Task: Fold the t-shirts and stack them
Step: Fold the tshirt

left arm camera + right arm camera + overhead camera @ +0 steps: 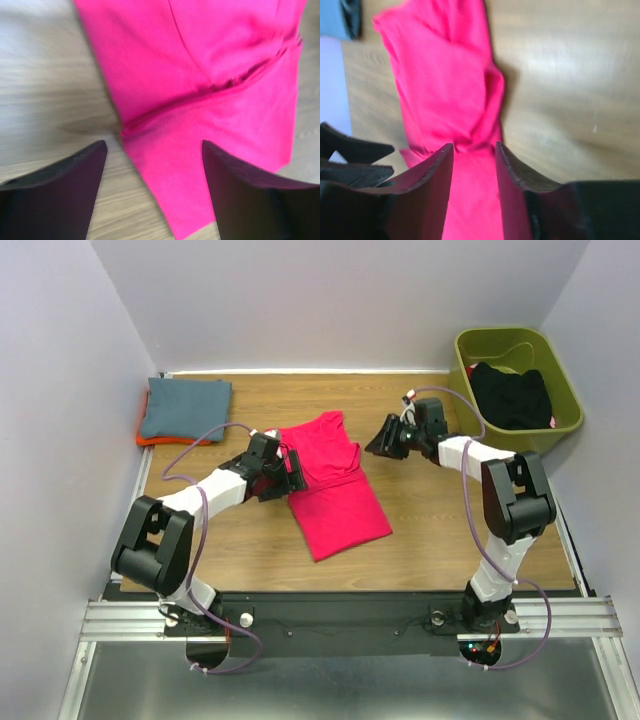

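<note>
The magenta-pink t-shirt (330, 485) lies partly folded in the middle of the table, with a crosswise fold line across it (210, 90). My left gripper (290, 472) is open and empty at the shirt's left edge; in the left wrist view (155, 150) the cloth lies below and between the jaws. My right gripper (385, 437) is open, just right of the shirt's upper part; the pink cloth (445, 85) shows past its jaws (474, 146). The slate blue-grey shirt (185, 407) lies folded on the orange shirt (147, 440) at the back left. The black garment (510, 395) lies in the bin.
The olive-green bin (565, 390) stands at the back right corner. White walls close in the table on the left, back and right. Bare wood shows in front of the pink shirt (440, 530) and to its right.
</note>
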{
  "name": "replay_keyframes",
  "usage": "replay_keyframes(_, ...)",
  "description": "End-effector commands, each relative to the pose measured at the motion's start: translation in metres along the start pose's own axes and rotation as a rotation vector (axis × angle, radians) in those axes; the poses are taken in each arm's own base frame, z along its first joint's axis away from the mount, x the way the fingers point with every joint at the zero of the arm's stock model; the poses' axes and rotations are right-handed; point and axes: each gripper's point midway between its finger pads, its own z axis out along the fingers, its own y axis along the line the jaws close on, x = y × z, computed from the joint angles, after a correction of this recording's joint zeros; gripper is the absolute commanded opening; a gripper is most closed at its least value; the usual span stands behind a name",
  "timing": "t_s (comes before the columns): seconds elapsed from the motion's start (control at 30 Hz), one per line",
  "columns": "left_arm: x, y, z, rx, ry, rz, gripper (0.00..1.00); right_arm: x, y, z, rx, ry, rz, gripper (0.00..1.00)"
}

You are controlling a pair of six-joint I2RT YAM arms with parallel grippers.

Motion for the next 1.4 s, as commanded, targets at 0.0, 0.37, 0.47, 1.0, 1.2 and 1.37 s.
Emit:
replay_keyframes(0.0, -0.041, 0.001, -0.025, -0.065, -0.145, 0.056, 0.91, -0.045, 0.012, 0.003, 0.020, -0.100, -0.092, 0.49)
replay_keyframes(0.37, -0.088, 0.046, -0.080, -0.239, -0.389, 0.142, 0.91, -0.055, -0.006, 0.052, 0.042, -0.072, -0.096, 0.56)
replay_keyframes(0.47, -0.098, 0.056, -0.098, -0.279, -0.462, 0.142, 0.91, -0.049, -0.008, 0.062, 0.031, -0.047, -0.092, 0.56)
replay_keyframes(1.0, -0.109, 0.075, -0.101, -0.291, -0.516, 0.105, 0.89, -0.036, 0.011, 0.074, -0.023, -0.004, -0.125, 0.27)
replay_keyframes(1.2, -0.109, 0.076, -0.100, -0.291, -0.511, 0.103, 0.88, -0.041, 0.024, 0.068, -0.040, -0.022, -0.158, 0.14)
replay_keyframes(1.37, -0.108, 0.075, -0.100, -0.288, -0.510, 0.102, 0.88, -0.044, 0.036, 0.064, -0.024, -0.053, -0.223, 0.07)
